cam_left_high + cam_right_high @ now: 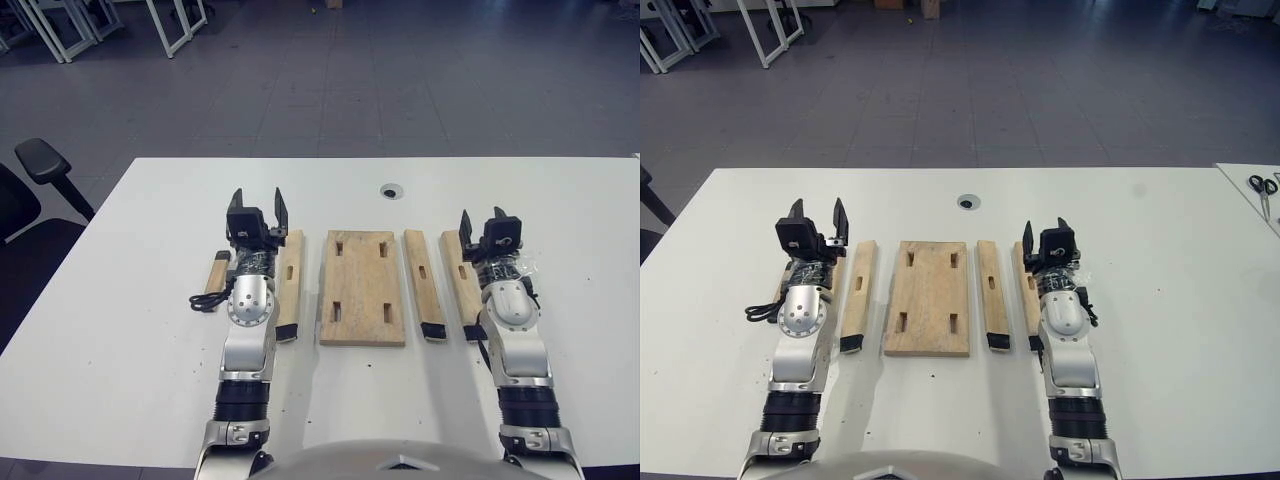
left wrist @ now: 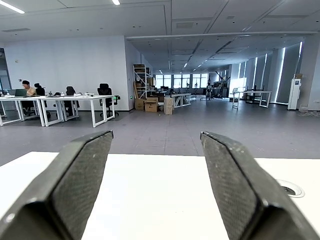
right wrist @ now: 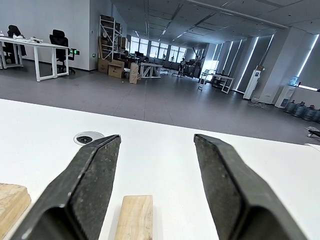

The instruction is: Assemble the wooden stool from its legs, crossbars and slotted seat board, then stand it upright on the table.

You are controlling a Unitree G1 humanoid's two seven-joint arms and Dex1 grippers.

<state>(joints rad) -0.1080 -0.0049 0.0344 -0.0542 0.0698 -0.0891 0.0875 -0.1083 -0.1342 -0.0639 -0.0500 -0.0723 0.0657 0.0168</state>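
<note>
Flanking the pale, four-slotted wooden seat board (image 1: 362, 287) lying between them, my left pincer (image 1: 258, 193) and right pincer (image 1: 484, 216) sit spread and empty; the board is apparently laid flat for easy pickup.

Short wooden piece (image 1: 215, 273) beside left gripper (image 1: 258, 196): inner side hidden under gripper's wrist, full shape unclear. Outermost leg (image 1: 462, 285) partly covered behind right gripper (image 1: 483, 214). Wood end (image 3: 134, 217) in right wrist view cut by frame edge. Scissors (image 1: 1264, 186) tiny, at edge.

White table (image 1: 560, 220) with seat board (image 1: 362, 300), wooden legs (image 1: 421, 285)
</note>
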